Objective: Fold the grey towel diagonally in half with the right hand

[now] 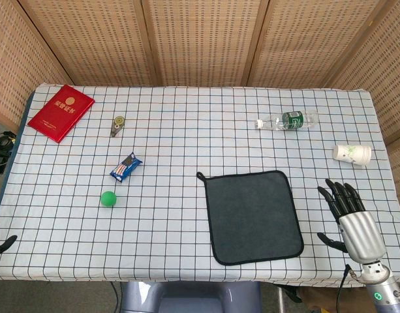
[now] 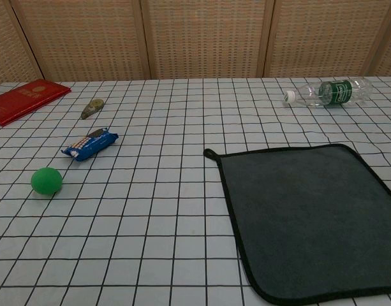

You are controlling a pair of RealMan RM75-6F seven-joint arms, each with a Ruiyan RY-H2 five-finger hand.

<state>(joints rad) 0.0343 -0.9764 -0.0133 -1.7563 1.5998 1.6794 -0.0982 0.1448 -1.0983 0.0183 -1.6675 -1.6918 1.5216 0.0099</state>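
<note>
Right hand [image 1: 346,208] hovers empty, fingers spread wide, at three o'clock of the grey towel [image 1: 254,216], which lies flat and unfolded, so I judge I'm staged for a corner grab. At one o'clock sit a paper cup [image 1: 352,154] and a plastic bottle [image 1: 286,121], neither blocking. Left hand [image 1: 4,246]: barely visible, state unclear.

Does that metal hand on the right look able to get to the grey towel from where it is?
Probably yes: the right hand lies open just beside the grey towel, with only bare checked cloth between them.
</note>
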